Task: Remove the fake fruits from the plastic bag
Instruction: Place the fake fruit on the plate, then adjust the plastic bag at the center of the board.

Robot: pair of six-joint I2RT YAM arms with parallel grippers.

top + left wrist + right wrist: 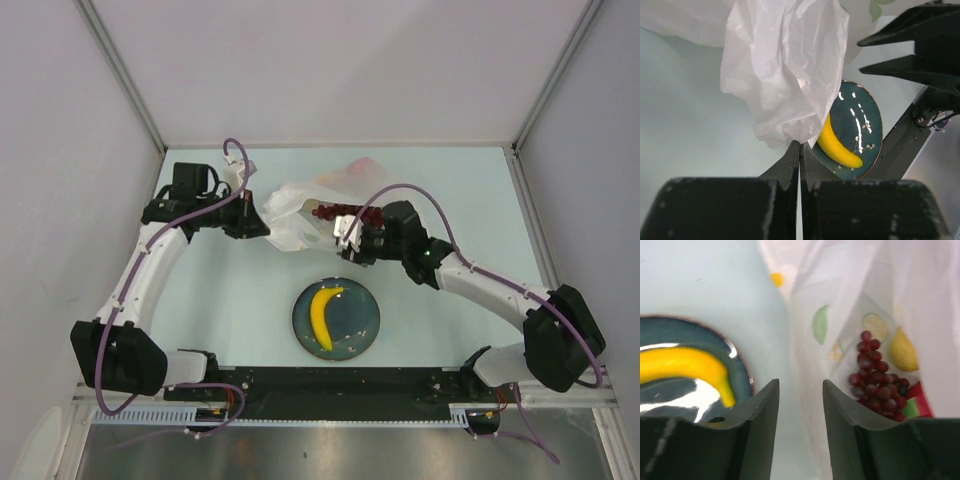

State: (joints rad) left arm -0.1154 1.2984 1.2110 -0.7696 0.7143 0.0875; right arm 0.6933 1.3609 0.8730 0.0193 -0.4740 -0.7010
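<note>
Banana [322, 316] is lying nearest, out of the bag, curving across the left half of the dark round plate [362, 328]. The plate is sitting on the pale surface [220, 320] at the near centre, between the two arms.

Farther back, the right fingers [347, 238] are reaching in from the right and pointing at the near right side of the bag [288, 218]. The right wrist view is showing them standing apart with a moderate gap, gripping nothing, and the bag's wrinkled edge is lying just beyond that gap. Just past their tips, inside the bag, the dark red grape bunch [877, 385] is resting. The lemon [903, 351] is lying beside it, and a red-and-green piece of the dragon fruit [916, 404] is touching the bunch.

At about the same depth on the left, the left fingers [799, 152] are pressing flat together on a fold at the bag's left near corner, holding it pinched. The thin white plastic is bunching up just past their tips.

The bag itself is lying farthest, beyond the plate and apart from it, spreading between the two sets of fingers at the middle of the surface. The grapes are showing as a dark row at its right side.
</note>
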